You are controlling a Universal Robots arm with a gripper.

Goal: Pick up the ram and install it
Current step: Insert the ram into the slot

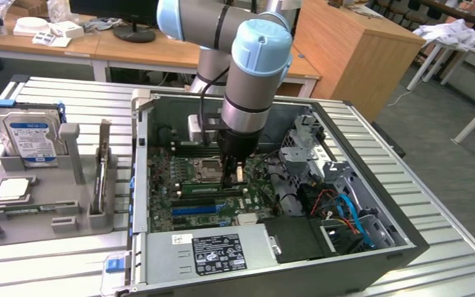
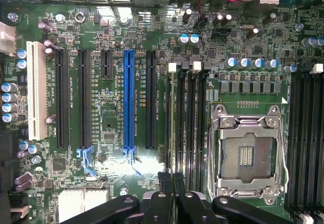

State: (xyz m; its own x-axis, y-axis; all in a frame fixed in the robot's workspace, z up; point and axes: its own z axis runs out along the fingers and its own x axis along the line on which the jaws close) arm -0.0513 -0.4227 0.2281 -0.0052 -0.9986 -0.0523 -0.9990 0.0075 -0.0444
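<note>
The hand (image 2: pixel 173 191), fingers closed on the end of the ram, hovers at one end of the memory slots (image 2: pixel 191 123). The ram (image 2: pixel 169 123) stands edge-up in the slot beneath, its long axis running toward nine o'clock in the exterior view.

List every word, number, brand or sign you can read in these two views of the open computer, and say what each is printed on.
Motherboard, beside the blue slot: DELL logo.
Hard drive, blue label: print too small to read.
Power supply, black label: print and symbols too small to read.
White sticker beside it: too small to read.
Motherboard, other white lettering: too blurred to read.
</note>
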